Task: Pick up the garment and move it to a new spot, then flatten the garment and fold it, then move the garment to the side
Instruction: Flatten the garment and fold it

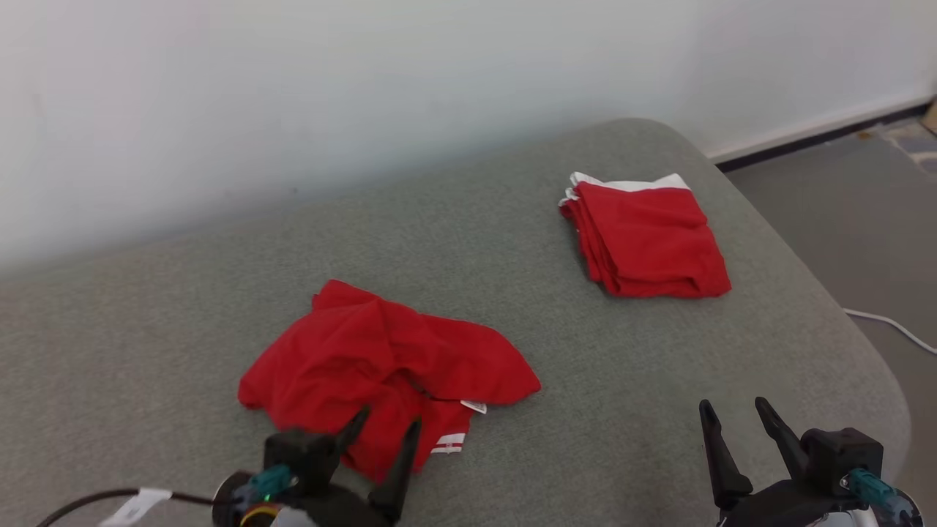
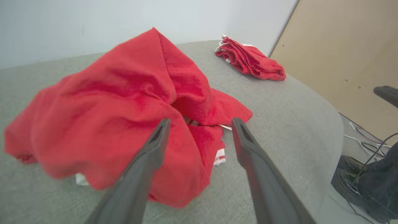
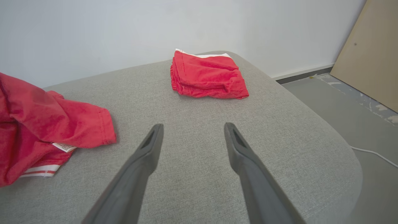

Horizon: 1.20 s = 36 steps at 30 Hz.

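Red and crumpled, the garment [image 1: 381, 362] lies near-left on the grey cushion [image 1: 505, 241]; I see my left gripper [image 1: 389, 417], fingers apart, at its near edge, my right gripper [image 1: 733, 402] likewise apart, near right.

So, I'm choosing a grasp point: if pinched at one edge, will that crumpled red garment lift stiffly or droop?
Probably droop: the crumpled red garment lies in soft folds, so it should hang limp. Likely light, the cloth looks thin. Pushed across the grey cushion, it would probably bunch, not slide.
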{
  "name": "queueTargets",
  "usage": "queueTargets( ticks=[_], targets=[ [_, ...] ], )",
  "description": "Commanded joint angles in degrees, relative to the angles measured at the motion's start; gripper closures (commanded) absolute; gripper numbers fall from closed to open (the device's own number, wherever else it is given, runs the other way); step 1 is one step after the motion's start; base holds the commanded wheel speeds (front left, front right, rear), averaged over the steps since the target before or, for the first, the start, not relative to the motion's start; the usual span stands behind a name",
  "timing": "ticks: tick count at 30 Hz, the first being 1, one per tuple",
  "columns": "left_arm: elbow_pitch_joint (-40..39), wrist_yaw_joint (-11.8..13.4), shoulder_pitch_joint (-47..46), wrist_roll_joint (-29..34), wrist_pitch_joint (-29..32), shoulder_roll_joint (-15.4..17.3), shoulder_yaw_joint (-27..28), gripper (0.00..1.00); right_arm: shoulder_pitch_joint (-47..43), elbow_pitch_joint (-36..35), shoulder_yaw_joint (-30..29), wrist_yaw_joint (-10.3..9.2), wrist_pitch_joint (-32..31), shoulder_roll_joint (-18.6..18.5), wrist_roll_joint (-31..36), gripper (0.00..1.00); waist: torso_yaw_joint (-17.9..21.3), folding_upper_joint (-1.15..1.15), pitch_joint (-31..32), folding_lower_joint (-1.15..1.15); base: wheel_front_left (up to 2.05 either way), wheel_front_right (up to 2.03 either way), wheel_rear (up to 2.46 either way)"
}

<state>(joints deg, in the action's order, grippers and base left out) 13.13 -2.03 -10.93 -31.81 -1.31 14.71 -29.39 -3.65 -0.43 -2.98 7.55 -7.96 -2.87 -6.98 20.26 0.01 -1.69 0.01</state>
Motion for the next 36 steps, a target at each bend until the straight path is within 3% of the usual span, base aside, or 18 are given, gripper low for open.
queueTargets(
  ticks=[1, 14, 20, 24, 25, 26, 27, 36],
  targets=[
    [0.7, 0.12, -2.44, 1.03, 0.46, -0.61, -0.71, 0.0, 0.51, 0.34, 0.02, -0.14, 0.69, 0.0, -0.41, 0.0, 2.23, -0.01, -2.06, -0.01, 0.0, 0.0, 0.0],
    [12.93, -0.26, -15.47, 5.43, 9.2, -5.6, -6.82, 0.0, 2.17, 1.76, 1.62, -0.14, 2.34, -0.02, -2.07, 0.0, 4.66, -0.01, -4.99, -0.01, 0.0, 0.0, 0.0],
    [21.24, 5.61, -19.86, 6.31, 9.41, -7.21, -4.75, 0.0, 2.76, 2.91, 2.44, -0.14, 3.42, 0.0, -2.81, 0.0, 6.86, -0.01, -7.11, -0.01, 0.0, 0.0, 0.0],
    [24.55, 7.56, -21.41, 6.34, 8.55, -7.92, -4.23, 0.0, 3.37, 4.11, 2.35, -0.14, 4.2, 0.0, -3.1, 0.0, 7.51, -0.01, -7.78, -0.01, 0.0, 0.0, 0.0],
    [25.38, 7.66, -21.65, 6.54, 8.91, -7.87, -4.43, 0.05, 3.46, 4.3, 2.38, -0.14, 4.45, 0.0, -3.14, 0.0, 7.58, -0.01, -7.85, -0.01, 0.0, 0.0, 0.0],
    [26.82, 7.29, -22.3, 6.67, 9.33, -7.99, -5.01, 0.85, 3.63, 4.62, 2.5, -0.14, 4.61, 0.0, -3.29, 0.0, 7.63, -0.01, -7.9, -0.01, 0.0, 0.0, 0.0],
    [27.58, 6.88, -22.47, 6.82, 9.55, -8.04, -5.37, 1.0, 3.73, 4.81, 2.58, -0.14, 4.68, 0.0, -3.43, 0.0, 7.59, -0.01, -7.91, -0.01, 0.0, 0.0, 0.0],
    [27.5, 2.72, -25.88, 4.98, 3.25, -10.09, -5.7, 1.0, 3.83, 5.55, 2.56, -0.14, 4.92, 0.0, -3.14, 0.0, 4.93, -0.01, -7.63, -0.01, 0.0, 0.0, 0.0]
  ],
)
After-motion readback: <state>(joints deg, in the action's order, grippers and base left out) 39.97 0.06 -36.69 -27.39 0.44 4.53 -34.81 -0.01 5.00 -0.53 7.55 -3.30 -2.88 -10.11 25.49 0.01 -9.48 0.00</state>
